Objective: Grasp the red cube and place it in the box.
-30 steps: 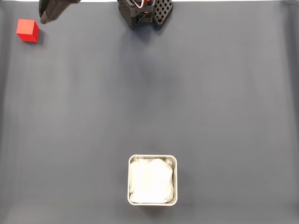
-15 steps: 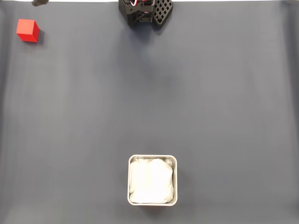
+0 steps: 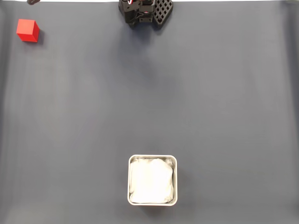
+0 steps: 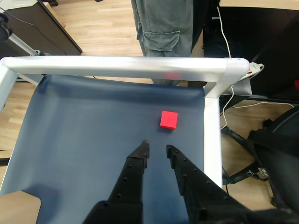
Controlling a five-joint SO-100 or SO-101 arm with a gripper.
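The red cube rests on the dark grey mat in the far upper-left corner of the fixed view. In the wrist view the red cube lies a short way ahead of my gripper and slightly to the right, near the mat's corner. My two black fingers stand a little apart, open, with nothing between them and not touching the cube. The white box, with its soft white lining, sits at the bottom centre of the fixed view, far from the cube. The arm's black body shows at the top edge.
A white frame rail borders the mat's far side and right side in the wrist view. A person's grey trouser legs stand just beyond it. A dark sliver of a hand shows at the top edge above the cube. A black chair is off the mat.
A dark hand beside the red cube has pulled away upward, almost out of the fixed view. Cube, box and arm base have stayed where they were.
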